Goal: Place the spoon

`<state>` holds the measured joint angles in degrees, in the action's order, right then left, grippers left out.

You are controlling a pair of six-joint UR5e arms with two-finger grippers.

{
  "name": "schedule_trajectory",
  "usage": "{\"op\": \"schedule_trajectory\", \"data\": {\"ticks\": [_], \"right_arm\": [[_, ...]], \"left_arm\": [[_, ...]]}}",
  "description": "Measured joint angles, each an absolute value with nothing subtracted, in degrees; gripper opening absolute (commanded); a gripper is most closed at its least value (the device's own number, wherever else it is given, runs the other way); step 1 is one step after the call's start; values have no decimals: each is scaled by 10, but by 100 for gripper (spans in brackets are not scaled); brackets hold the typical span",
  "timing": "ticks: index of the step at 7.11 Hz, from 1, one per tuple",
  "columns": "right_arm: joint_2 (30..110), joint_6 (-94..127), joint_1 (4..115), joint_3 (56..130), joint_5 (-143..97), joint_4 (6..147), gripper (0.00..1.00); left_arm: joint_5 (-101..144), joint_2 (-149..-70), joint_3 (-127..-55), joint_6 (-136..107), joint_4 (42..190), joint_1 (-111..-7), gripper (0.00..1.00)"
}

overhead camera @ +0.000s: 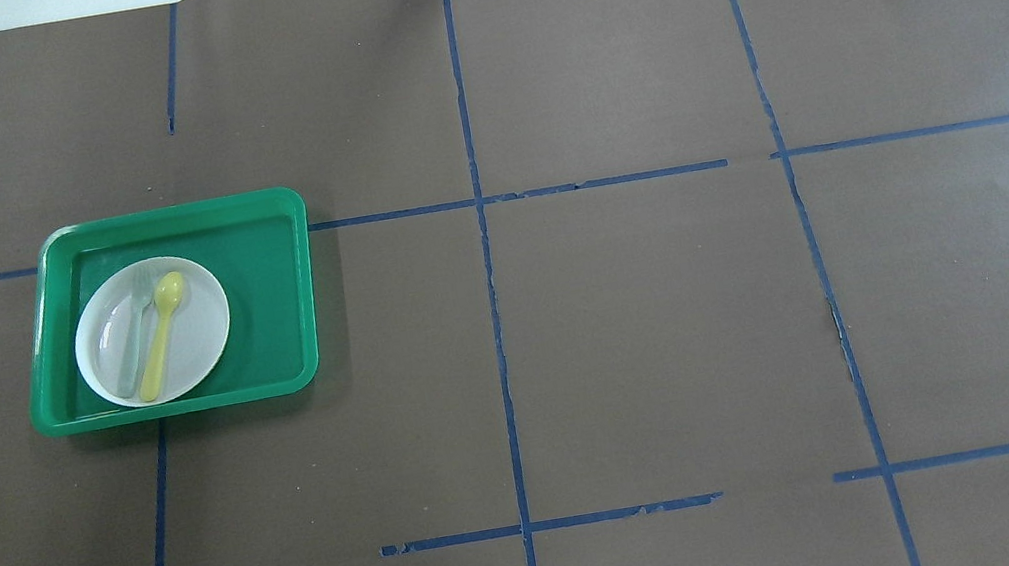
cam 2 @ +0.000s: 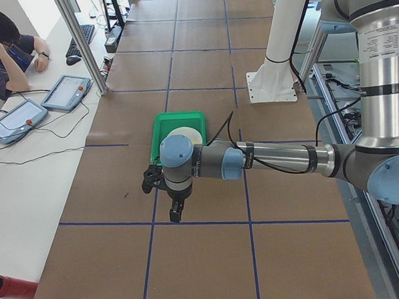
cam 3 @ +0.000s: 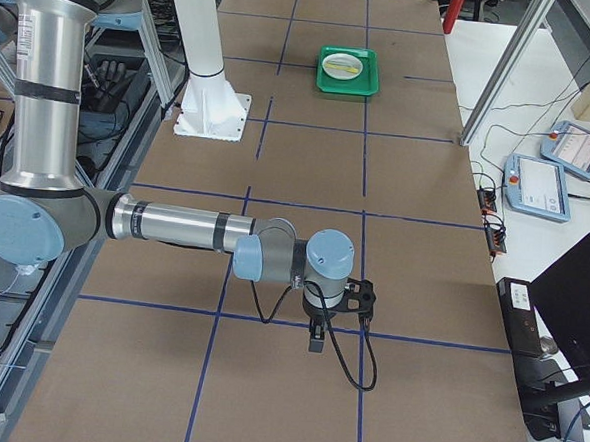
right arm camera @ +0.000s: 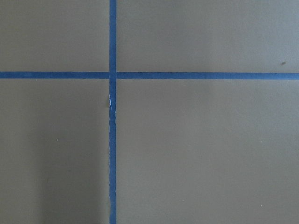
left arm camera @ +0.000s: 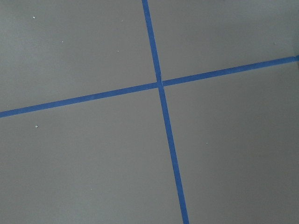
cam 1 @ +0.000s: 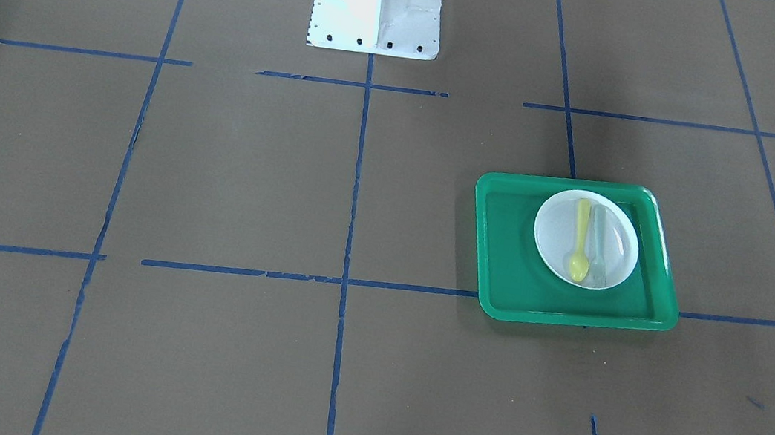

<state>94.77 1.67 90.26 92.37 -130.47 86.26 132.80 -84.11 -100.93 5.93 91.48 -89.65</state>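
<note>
The pale-yellow spoon (cam 1: pixel 581 239) lies on the white plate (cam 1: pixel 554 232), handle toward the robot, beside a pale grey-green fork (cam 1: pixel 598 249). The plate sits in a green tray (cam 1: pixel 501 262). The overhead view shows the spoon (overhead camera: pixel 163 332), plate (overhead camera: pixel 204 336) and tray (overhead camera: pixel 273 289) at the left. My left gripper (cam 2: pixel 176 214) shows only in the exterior left view, held above the table short of the tray; I cannot tell if it is open. My right gripper (cam 3: pixel 315 340) shows only in the exterior right view, far from the tray (cam 3: pixel 346 84); I cannot tell its state.
Brown paper with blue tape lines covers the table. The white robot base (cam 1: pixel 378 7) stands at the robot's edge. An operator (cam 2: pixel 4 52) sits at a side desk with tablets. Both wrist views show only paper and tape crossings.
</note>
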Motion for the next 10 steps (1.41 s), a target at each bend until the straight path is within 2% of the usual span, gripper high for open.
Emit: {"op": "schedule_trajectory", "data": {"ticks": [3,5,7,10], "right_arm": [[948,17,903,924,-1305,862,100],[948,17,903,923,-1305,863,100],[948,17,903,924,-1305,863,100],[948,17,903,924,-1305,863,100]], "left_arm": [[1327,-842,-1011,57,927,-896,100],[1327,-847,-1012,41,1002,-884,100],[1326,-863,-1014,-64,1089,-820,100],[1288,-930,-1015,-234,1141,-678,100]]}}
